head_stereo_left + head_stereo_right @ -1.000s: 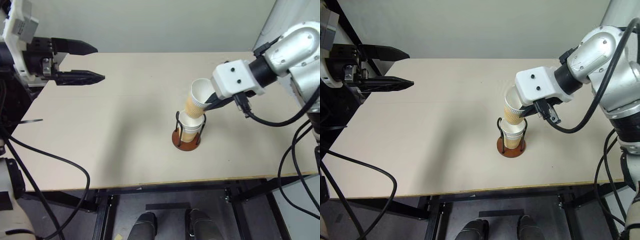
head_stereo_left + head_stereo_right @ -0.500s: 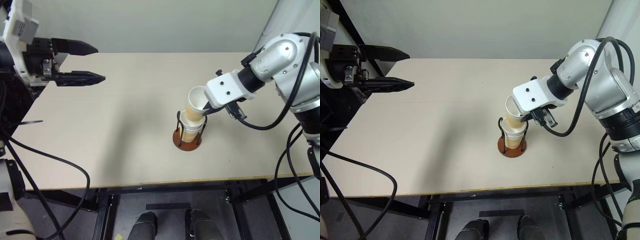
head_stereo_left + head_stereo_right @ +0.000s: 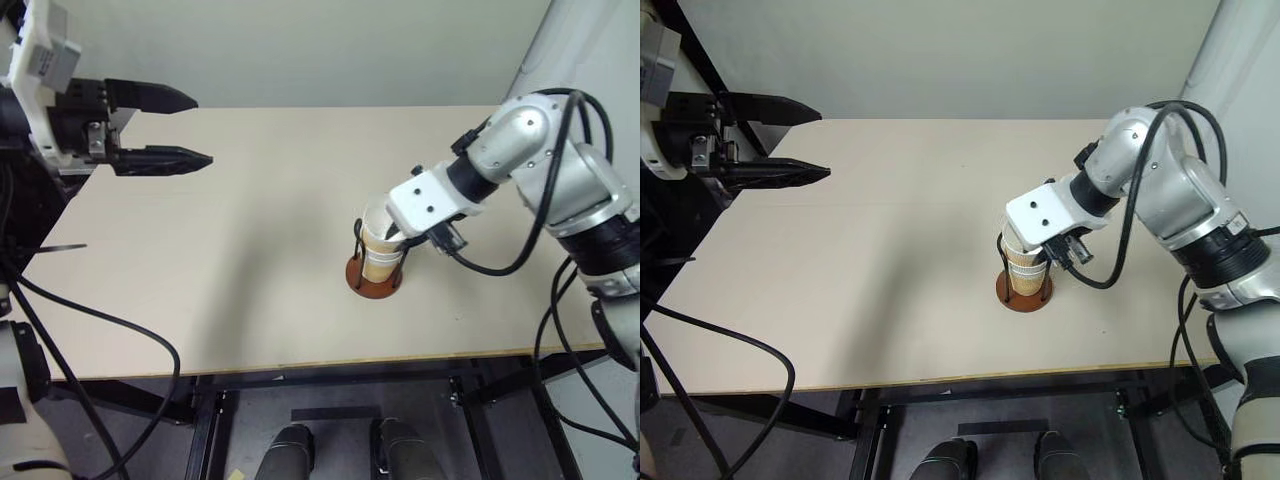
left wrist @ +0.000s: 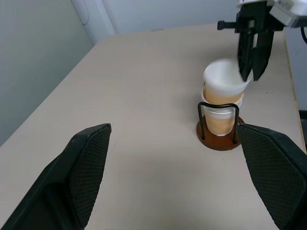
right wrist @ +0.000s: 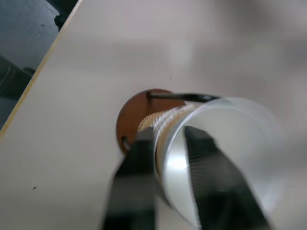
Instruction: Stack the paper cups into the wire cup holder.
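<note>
Paper cups (image 3: pixel 378 250) stand nested in the wire cup holder (image 3: pixel 1024 292), whose reddish-brown base rests on the table near the middle. The top cup (image 4: pixel 221 84) sits in the stack, white inside facing up and its outline blurred. My right gripper (image 4: pixel 253 72) points down over that cup's rim, one finger (image 5: pixel 139 182) outside the wall and the other inside. Its jaws stand slightly apart from the thin wall, so it is open. My left gripper (image 3: pixel 200 128) hovers open over the table's far left, holding nothing.
The beige table (image 3: pixel 230 270) stretches bare around the holder. Its front edge (image 3: pixel 330 362) runs below the holder. A pale wall stands behind the table, and black cables hang at both sides.
My right gripper came down and slightly left, bringing the tilted cup from above the stack into it. Its jaws have parted. The left gripper has not moved.
</note>
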